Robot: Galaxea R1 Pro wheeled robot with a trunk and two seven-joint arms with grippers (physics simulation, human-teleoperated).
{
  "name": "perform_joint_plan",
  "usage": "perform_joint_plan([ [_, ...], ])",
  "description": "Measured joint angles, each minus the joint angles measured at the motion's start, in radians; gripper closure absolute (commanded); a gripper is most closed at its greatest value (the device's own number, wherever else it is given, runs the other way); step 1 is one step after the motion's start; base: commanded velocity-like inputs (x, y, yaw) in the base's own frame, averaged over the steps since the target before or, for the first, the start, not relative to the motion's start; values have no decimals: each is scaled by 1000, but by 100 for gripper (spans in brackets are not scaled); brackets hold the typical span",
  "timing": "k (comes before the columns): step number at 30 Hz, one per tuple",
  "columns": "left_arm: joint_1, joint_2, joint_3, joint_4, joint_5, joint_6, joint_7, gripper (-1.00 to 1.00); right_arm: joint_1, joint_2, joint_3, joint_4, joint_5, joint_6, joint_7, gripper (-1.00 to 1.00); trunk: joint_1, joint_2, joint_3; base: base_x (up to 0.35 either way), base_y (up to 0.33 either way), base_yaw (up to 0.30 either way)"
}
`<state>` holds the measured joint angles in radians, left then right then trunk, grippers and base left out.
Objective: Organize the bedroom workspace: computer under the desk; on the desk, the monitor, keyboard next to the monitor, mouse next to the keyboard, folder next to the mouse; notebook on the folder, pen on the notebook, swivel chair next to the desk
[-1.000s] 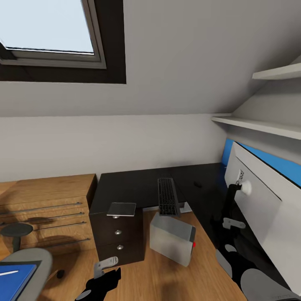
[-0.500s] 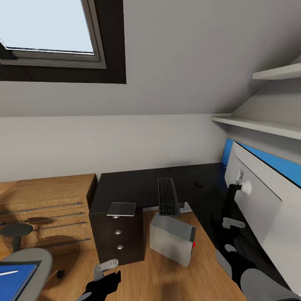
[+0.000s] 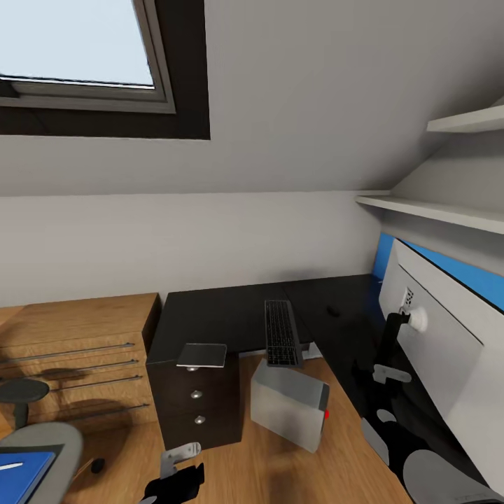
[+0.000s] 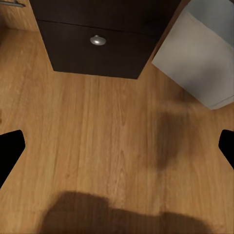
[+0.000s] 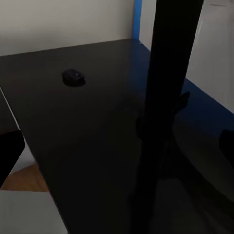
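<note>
Two hands, both empty as far as I can see. Nearest is the left hand (image 3: 173, 474), hanging low over the plank floor (image 4: 97, 146) with its fingers spread wide and nothing between them. At about 9 o'clock from it sits the swivel chair (image 3: 52, 434), grey fabric seat, with the flat bright blue folder (image 3: 24, 470) on it and a slim white pen (image 3: 10, 465) lying on the folder. So the left arm is clearly the nearer one for that job.

Further out, at 1 o'clock from the left hand, the computer (image 3: 288, 402) is a matte pale grey box standing on the floor in the nook of the L, skewed to the bench edge. The dark drawer unit (image 3: 196, 406) with round metal knobs is at 12, and the thin grey notebook (image 3: 202, 355) lies flat on the corner above it.

The right hand (image 3: 387, 374) is spread open over the glossy black bench (image 3: 210, 315), and the monitor (image 3: 441, 343) has its black stand column dead ahead between the fingers. Can't tell if anything's touching. My guess is the next move hinges on that lineup.

Beyond, the keyboard (image 3: 281, 332) runs 6-to-12, near end at the bench edge. The tiny oval mouse (image 3: 332, 311) sits near it, at 2 o'clock.
</note>
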<state>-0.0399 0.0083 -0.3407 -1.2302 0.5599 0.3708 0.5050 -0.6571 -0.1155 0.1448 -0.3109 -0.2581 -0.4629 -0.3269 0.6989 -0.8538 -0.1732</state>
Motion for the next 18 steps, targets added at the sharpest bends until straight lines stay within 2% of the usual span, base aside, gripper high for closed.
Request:
perform_joint_plan([
  [11,0,0,-1,15,-1,-1,0,-100,0,0,-1,5,0,0,0,-100,0,0,0,228,0,0],
  [18,0,0,-2,18,-1,0,0,-100,0,0,-1,6,0,0,0,-100,0,0,0,69,0,0],
])
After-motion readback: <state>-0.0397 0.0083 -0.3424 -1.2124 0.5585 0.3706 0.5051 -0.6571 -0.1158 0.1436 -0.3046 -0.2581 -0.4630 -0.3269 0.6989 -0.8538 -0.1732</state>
